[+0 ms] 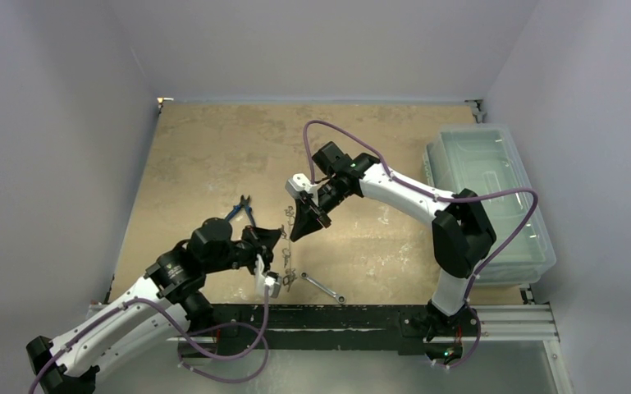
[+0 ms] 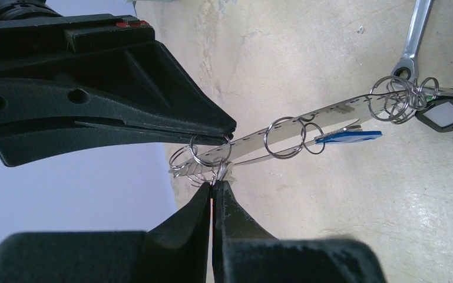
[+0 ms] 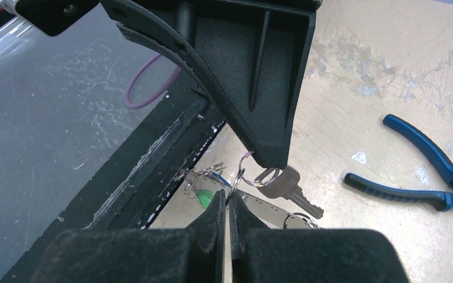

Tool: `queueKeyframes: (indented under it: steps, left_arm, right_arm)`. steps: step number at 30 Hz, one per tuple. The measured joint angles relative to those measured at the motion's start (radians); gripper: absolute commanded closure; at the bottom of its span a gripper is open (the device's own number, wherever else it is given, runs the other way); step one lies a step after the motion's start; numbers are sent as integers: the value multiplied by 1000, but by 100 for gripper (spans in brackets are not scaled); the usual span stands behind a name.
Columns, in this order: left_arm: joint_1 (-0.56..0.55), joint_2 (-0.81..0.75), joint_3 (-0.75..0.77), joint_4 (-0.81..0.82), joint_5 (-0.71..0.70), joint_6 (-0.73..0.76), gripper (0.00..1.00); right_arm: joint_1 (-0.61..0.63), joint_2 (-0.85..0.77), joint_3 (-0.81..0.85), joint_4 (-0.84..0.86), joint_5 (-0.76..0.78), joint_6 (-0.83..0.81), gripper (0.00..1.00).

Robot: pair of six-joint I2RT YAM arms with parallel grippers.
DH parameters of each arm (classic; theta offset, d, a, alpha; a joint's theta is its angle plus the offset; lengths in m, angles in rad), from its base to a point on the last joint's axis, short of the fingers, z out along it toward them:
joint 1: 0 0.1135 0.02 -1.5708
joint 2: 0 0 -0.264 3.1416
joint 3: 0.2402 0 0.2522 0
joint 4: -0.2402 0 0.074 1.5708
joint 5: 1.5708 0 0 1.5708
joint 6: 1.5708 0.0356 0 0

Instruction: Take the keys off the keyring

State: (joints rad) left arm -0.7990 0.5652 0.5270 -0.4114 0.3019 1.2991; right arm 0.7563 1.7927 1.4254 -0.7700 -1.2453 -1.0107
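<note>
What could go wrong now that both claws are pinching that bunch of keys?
1. The left gripper and right gripper pinch the keyring by thin metal, tips nearly touching; either could slip and drop the bunch.
2. The loose rings at its far end lie beside the wrench and might snag it.

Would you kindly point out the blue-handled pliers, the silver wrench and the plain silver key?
blue-handled pliers (image 3: 389, 190), right wrist view, lower handle.
silver wrench (image 2: 417, 29), left wrist view, shaft.
plain silver key (image 3: 284, 184), right wrist view, head.
</note>
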Motion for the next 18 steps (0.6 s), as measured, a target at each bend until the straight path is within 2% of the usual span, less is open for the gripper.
queueKeyframes:
  steps: [18]
  left_arm:
    - [0,-34,12,-24,-27,3,100]
  right_arm:
    - [1,0,-6,47,-11,50,100]
